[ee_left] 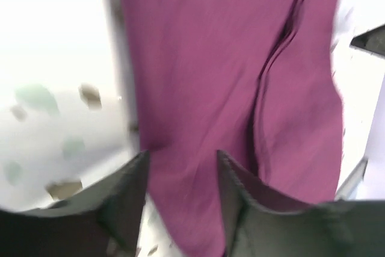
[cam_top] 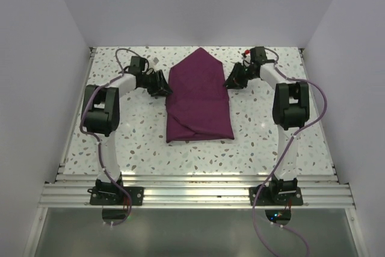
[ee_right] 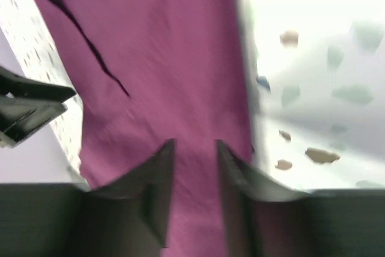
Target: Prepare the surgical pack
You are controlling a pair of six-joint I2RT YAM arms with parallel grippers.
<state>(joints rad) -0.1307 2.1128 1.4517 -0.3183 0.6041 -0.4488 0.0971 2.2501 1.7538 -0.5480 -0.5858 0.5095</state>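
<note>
Speckled table [cam_top: 271, 142] bears a likely limp drape [cam_top: 198, 97] near its far edge; left gripper [cam_top: 162, 85] and right gripper [cam_top: 232, 80] gape near side hems.

The top view is sharp and evenly lit from above, with soft shadows and a thin glare line along the metal rails [cam_top: 192, 192] at the bottom. Both wrist views are motion-blurred: the tabletop [ee_left: 54, 34] blows out white in one upper corner, the drape [ee_left: 210, 58] looks smeared, the dark jaws soft-edged
</note>
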